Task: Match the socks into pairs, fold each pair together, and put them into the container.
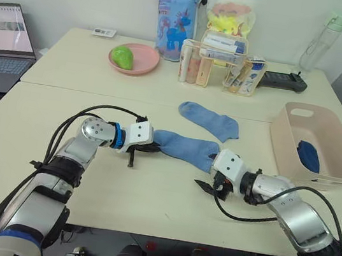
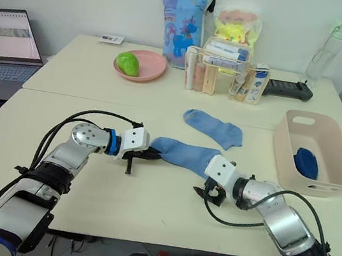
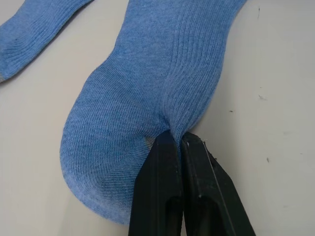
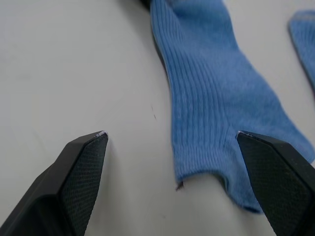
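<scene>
A light blue sock [image 1: 184, 147] lies flat on the near table. My left gripper [image 1: 145, 148] is shut on its left end, pinching a fold of the fabric [image 3: 170, 118]. My right gripper [image 4: 172, 135] is open at the sock's other end, low over the table, one finger [image 4: 83, 157] on bare table and the other by the sock's edge. A second light blue sock [image 1: 210, 121] lies just behind, apart from the first. The pale pink container [image 1: 288, 142] stands at the right with a dark navy sock [image 1: 308, 155] inside.
On the far table stand a pink plate [image 1: 143, 63] with a green object, a clear organiser [image 1: 223, 62] of tubes, two printed bags, a water bottle [image 1: 319, 44] and a black device [image 1: 284, 82]. A laptop [image 1: 0, 41] sits at the left.
</scene>
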You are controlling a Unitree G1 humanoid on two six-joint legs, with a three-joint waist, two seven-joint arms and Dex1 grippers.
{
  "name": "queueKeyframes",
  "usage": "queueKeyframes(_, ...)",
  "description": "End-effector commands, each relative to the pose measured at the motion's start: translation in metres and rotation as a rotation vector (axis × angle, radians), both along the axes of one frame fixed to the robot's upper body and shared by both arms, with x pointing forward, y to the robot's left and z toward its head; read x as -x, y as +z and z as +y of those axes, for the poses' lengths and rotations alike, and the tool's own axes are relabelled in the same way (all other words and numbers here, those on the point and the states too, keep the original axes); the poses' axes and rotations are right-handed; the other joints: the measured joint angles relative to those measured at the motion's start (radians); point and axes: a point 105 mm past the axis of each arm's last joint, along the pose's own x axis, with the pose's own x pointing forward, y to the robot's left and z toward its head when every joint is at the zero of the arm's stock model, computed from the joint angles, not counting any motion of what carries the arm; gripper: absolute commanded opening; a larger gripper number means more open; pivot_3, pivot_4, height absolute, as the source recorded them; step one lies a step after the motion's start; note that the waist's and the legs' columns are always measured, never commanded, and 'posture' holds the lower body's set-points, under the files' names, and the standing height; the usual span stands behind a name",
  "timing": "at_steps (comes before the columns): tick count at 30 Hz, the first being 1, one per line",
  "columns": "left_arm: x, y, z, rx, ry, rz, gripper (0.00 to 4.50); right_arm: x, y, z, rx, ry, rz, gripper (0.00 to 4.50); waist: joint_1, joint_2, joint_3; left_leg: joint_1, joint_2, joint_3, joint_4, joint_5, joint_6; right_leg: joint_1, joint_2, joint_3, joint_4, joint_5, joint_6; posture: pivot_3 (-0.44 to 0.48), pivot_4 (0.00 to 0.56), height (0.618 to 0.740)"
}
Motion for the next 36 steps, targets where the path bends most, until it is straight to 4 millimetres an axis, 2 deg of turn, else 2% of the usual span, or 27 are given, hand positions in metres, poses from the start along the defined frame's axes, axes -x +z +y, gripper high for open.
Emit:
queueKeyframes(1,0.001,0.005,0.002,-0.009,-0.008,-0.021,0.00,-0.009,0.010,-0.002,-0.025,-0.009,-0.014,3.57,0.000,0.000,0.000,0.000,0.000,0.000,0.000,0.000,0.000,0.000,0.000,0.000,0.000,0.000,0.000,0.000,0.150,0.703)
queueKeyframes(11,0.005,0.004,0.005,-0.051,-0.048,-0.017,0.00,-0.011,0.016,-0.003,-0.065,-0.040,0.026,0.07,0.000,0.000,0.000,0.000,0.000,0.000,0.000,0.000,0.000,-0.001,0.000,0.000,0.001,0.000,0.000,0.000,0.150,0.703)
queueKeyframes(15,0.013,0.006,0.006,-0.072,-0.085,0.023,0.00,-0.004,0.025,0.003,-0.094,-0.013,0.023,0.03,-0.001,0.000,0.000,0.000,0.000,0.000,0.000,0.000,0.000,-0.001,0.000,0.000,0.001,0.000,0.000,0.000,0.150,0.703)
queueKeyframes(19,0.035,0.011,0.011,-0.096,-0.147,0.135,0.00,0.015,0.038,0.010,-0.147,0.018,0.042,0.03,-0.002,0.000,0.000,-0.002,0.001,0.000,0.000,0.000,-0.001,-0.003,0.000,0.000,0.002,0.000,0.000,0.000,0.150,0.703)
queueKeyframes(22,0.062,0.012,0.021,-0.147,-0.220,0.236,0.00,0.036,0.041,0.009,-0.178,0.033,0.112,0.03,-0.002,0.001,0.000,-0.003,0.001,-0.001,-0.001,0.000,-0.001,-0.004,0.000,0.001,0.001,0.000,0.000,0.000,0.150,0.703)
queueKeyframes(25,0.093,0.010,0.027,-0.183,-0.283,0.333,0.00,0.062,0.036,0.006,-0.173,0.054,0.194,0.03,0.000,0.001,0.000,-0.003,0.001,-0.002,-0.001,0.000,0.000,-0.003,0.000,0.002,0.001,0.000,0.000,0.000,0.150,0.703)
queueKeyframes(29,0.135,0.008,0.022,-0.177,-0.341,0.488,0.00,0.096,0.036,0.008,-0.196,0.098,0.310,0.03,0.000,0.002,0.001,-0.002,0.001,-0.003,-0.001,-0.001,0.001,-0.001,0.000,0.002,0.000,0.000,0.000,0.000,0.150,0.703)
queueKeyframes(33,0.176,0.013,0.018,-0.125,-0.373,0.701,0.00,0.120,0.040,0.008,-0.218,0.133,0.428,0.03,-0.002,0.002,0.001,0.000,0.001,-0.003,-0.001,-0.001,0.001,0.002,0.001,0.002,0.000,0.000,0.000,0.000,0.150,0.703)
queueKeyframes(36,0.170,0.022,0.013,-0.053,-0.298,0.791,0.00,0.122,0.042,0.004,-0.233,0.111,0.490,0.03,0.001,0.003,0.001,0.001,0.001,-0.003,-0.001,-0.001,0.002,0.002,0.001,0.001,0.000,0.000,-0.001,0.000,0.150,0.703)
